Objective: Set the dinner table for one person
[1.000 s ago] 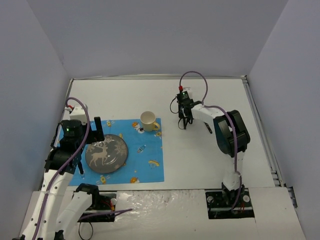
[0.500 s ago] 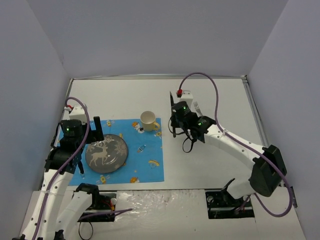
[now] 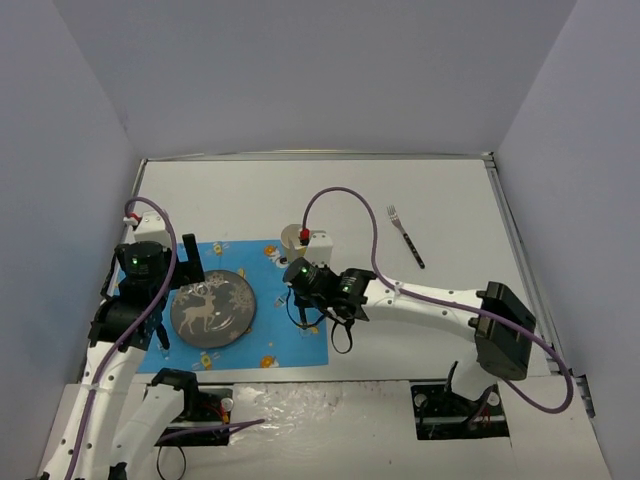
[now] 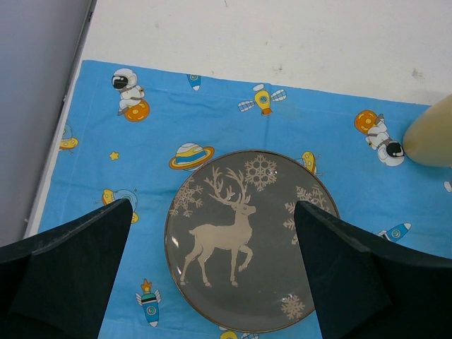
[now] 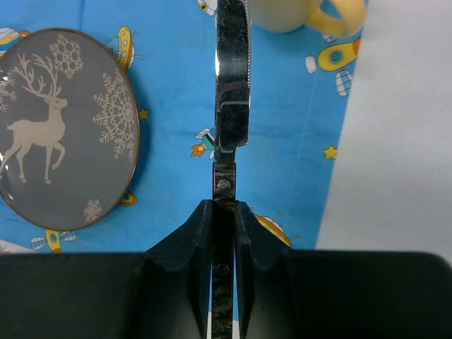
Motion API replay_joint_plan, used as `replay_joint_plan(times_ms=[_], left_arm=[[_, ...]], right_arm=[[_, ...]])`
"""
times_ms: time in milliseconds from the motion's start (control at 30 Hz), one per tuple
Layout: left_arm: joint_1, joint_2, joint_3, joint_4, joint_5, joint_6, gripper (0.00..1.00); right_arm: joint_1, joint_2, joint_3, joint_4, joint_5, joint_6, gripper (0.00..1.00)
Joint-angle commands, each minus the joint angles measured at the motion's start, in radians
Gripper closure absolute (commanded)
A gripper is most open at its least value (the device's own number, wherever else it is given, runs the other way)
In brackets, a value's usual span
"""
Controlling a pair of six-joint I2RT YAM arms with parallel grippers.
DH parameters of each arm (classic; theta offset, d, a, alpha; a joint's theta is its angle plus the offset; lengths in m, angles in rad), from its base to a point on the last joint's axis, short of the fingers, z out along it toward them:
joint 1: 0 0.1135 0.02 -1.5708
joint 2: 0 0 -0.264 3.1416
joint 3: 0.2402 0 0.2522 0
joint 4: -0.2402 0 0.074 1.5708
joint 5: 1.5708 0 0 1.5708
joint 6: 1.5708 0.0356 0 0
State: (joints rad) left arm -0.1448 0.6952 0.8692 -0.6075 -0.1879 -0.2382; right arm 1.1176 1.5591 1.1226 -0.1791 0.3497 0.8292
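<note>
Since a second ago: my right arm has swung from the far middle of the dinner table point(image 3: 440, 190) down and left, and now reaches over the blue placemat point(image 3: 262, 343). My left arm has not shifted.

Right gripper point(image 5: 224, 206): fingers pinched together on the dark riveted handle of a knife point(image 5: 232, 78). The blade runs ahead of the fingers toward the cream mug point(image 5: 282, 14). Cannot tell whether the blade touches the cloth.

Left gripper point(image 4: 213, 203): fingers spread wide, nothing between them, hanging above the grey reindeer plate point(image 4: 244, 240).

Around:
- The plate sits on the left half of the placemat, just left of the knife.
- The mug stands at the placemat's far right corner. From above my right wrist covers part of it.
- A fork point(image 3: 405, 235) lies alone on bare table, well off to the right and farther back.
- A purple cable point(image 3: 340, 195) arcs over the right arm.

Surface: white tabletop, thin metal rim, carrying everything here. Placemat printed with astronauts, rockets and planets. Plain pale grey-lilac walls point(image 3: 300, 80) close in left, back and right.
</note>
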Motion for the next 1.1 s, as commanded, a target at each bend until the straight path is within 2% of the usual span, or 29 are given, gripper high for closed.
replay_joint_plan(times_ms=[0,167,500,867,1067], left_arm=[[0.001,-0.004,0.029,0.025,-0.039,-0.016,0.03],[0.005,-0.013,0.027,0.02,-0.047,-0.022,0.03],[0.004,-0.031,0.025,0.02,-0.041,-0.026,0.03],[0.002,-0.041,0.024,0.017,-0.039,-0.026,0.03],[0.002,-0.042,0.024,0.017,-0.039,-0.026,0.03]], right_arm=[[0.06,0.099,0.1,0.0,0.089,0.115,1.0],[0.1,0.196,0.151,-0.021,0.075,0.189,1.0],[0.091,0.295,0.207,-0.103,0.053,0.265,1.0],[0.053,0.364,0.225,-0.108,0.012,0.262,1.0],[0.033,0.395,0.23,-0.108,-0.034,0.258,0.95]])
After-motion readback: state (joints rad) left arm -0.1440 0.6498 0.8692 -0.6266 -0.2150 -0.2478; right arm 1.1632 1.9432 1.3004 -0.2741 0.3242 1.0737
